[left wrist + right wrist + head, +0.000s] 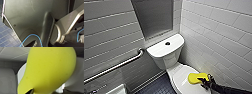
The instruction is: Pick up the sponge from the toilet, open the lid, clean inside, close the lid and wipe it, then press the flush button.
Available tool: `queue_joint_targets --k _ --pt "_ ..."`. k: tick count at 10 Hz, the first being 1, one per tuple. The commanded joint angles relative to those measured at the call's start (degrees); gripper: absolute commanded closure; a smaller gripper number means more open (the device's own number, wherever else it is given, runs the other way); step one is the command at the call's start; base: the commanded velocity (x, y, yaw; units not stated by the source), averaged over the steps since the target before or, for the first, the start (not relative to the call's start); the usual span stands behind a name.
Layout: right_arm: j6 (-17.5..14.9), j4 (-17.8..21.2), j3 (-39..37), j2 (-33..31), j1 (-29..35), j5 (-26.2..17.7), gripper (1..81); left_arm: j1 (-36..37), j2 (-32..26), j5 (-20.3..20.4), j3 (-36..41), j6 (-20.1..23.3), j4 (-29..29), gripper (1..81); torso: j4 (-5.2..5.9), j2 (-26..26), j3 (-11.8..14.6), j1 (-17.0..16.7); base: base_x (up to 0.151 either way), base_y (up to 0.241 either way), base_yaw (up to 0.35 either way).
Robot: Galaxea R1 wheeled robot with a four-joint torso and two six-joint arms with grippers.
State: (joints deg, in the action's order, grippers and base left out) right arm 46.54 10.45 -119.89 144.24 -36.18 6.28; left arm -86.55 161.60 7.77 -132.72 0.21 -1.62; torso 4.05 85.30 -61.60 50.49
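Note:
The white toilet (164, 51) stands in the corner, with the dark round flush button (167, 43) in the middle of its tank top. The oval lid (182, 80) is down. The yellow sponge (197, 77) lies over the lid's right side. My right gripper (205, 81) reaches in from the lower right, its jaws wide open at the sponge's near end and one dark finger crossing its edge. The right wrist view has the sponge (50, 69) very close, with the white lid (21, 73) behind it. I cannot tell whether the sponge is gripped or lifted.
A metal grab bar (116, 66) slants along the left tiled wall. White tiled wall (224, 37) runs close along the toilet's right side. Dark tiled floor (159, 87) lies left of the bowl, with a white fixture (116, 90) at the lower left. Floor tiles (6, 37) show beside my own body.

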Motion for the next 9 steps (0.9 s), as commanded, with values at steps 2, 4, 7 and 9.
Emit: queue_joint_targets --k 2,4,7,9 --pt "-0.57 -0.42 -0.68 -0.77 6.86 0.83 1.0 -1.29 -0.75 -4.43 0.27 0.32 0.04 1.0 0.0 0.0 -0.02 0.0 0.0 0.0 0.0" --pt "-0.58 -1.92 -0.86 0.02 6.51 3.21 1.0 -1.21 -0.31 -4.43 0.0 0.4 0.22 1.0 0.0 0.0 -0.02 0.0 0.0 0.0 0.0" --pt "-0.58 -2.97 -6.47 3.27 6.77 3.21 1.0 -1.3 -0.39 -4.6 -0.17 0.32 -0.04 1.0 0.0 0.0 -0.02 0.0 0.0 0.0 0.0" --pt "-0.58 -4.82 -12.18 6.43 6.95 3.13 1.0 -1.91 -0.66 -4.6 -0.17 0.32 -0.22 1.0 0.0 0.0 -0.02 0.0 0.0 0.0 0.0"
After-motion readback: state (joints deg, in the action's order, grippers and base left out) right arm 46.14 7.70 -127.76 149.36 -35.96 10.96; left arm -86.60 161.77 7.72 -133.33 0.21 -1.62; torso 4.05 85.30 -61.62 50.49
